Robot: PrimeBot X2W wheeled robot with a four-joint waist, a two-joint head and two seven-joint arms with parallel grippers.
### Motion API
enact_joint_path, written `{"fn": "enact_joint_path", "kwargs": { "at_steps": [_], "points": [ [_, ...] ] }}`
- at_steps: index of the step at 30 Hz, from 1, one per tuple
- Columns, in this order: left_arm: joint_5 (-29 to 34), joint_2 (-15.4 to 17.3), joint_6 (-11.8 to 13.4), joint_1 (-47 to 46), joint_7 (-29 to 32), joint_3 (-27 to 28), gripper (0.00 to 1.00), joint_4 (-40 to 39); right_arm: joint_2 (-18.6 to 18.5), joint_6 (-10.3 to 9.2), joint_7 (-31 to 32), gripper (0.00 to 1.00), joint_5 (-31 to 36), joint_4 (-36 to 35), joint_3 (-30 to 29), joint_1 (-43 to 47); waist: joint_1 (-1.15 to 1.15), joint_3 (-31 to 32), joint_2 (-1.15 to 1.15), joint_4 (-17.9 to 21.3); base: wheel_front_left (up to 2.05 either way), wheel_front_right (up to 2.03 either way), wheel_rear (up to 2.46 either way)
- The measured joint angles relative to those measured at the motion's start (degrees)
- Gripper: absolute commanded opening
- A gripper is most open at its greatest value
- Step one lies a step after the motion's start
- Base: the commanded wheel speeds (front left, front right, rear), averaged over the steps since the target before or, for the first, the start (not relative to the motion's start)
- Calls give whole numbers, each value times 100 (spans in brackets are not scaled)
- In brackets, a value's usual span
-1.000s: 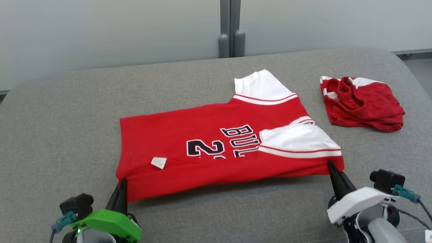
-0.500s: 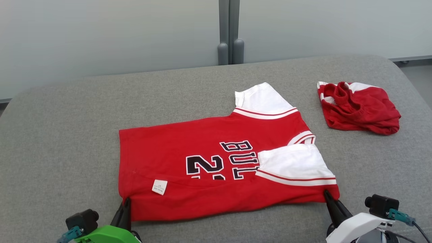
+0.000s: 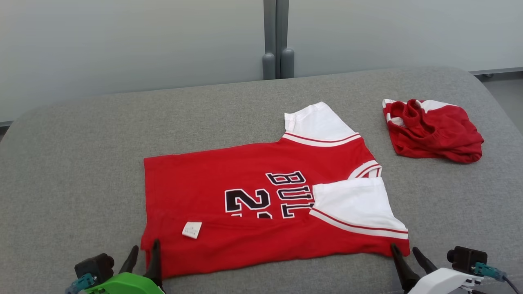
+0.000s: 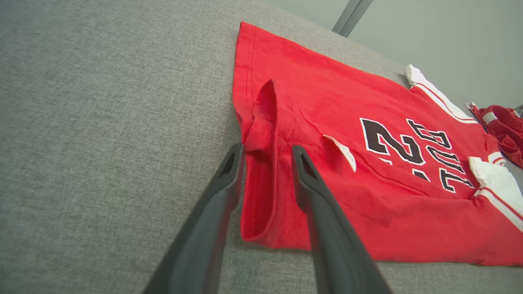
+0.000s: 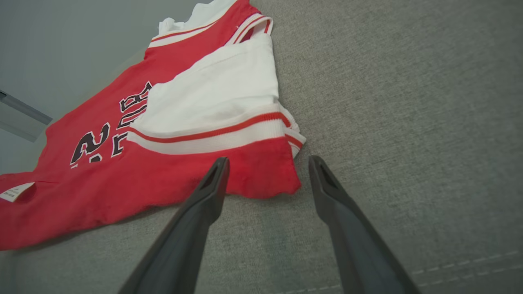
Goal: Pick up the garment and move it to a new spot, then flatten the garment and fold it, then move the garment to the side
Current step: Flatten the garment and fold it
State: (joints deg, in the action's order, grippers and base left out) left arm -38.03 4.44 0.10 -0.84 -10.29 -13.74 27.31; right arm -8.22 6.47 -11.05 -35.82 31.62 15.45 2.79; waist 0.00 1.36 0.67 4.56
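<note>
The shirt (image 3: 261,204) lies on the grey cushion (image 3: 81,155), its near edge folded over. My left gripper (image 3: 145,245) stands partly spread astride one near corner, and my right gripper (image 3: 403,247) is spread wide at the other; neither grips. I judge the folding is under way, and next I need fresh holds.

Jersey (image 3: 196,183): red body, white sleeves with red stripes, black white-outlined lettering. Crumpled garment (image 3: 437,134): red, white. Surface (image 3: 81,163): grey.
</note>
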Motion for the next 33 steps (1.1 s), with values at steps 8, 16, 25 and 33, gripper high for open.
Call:
{"fn": "enact_joint_path", "kwargs": {
  "at_steps": [8, 16, 25, 33],
  "points": [
    [53, 167, 116, 69, -10, 98, 100, -254, -377, -111, -54, 100, 111, -270, -160, 58, 0, -2, 0, 18, 0, 0, 0],
    [354, 336, 120, -317, 183, -96, 100, -536, -687, -107, 14, 100, 431, -743, -52, -589, 0, -115, 0, 39, 0, 0, 0],
    [692, 375, 196, -1468, 735, -385, 100, -586, -1088, -92, 625, 100, 861, -1050, 244, -1911, 0, -581, 0, 16, 0, 0, 0],
    [815, 467, 312, -2301, 1260, -442, 100, -315, -1150, -40, 1274, 100, 1010, -1087, 532, -3095, 0, -1148, 0, -28, 0, 0, 0]
  ]
}}
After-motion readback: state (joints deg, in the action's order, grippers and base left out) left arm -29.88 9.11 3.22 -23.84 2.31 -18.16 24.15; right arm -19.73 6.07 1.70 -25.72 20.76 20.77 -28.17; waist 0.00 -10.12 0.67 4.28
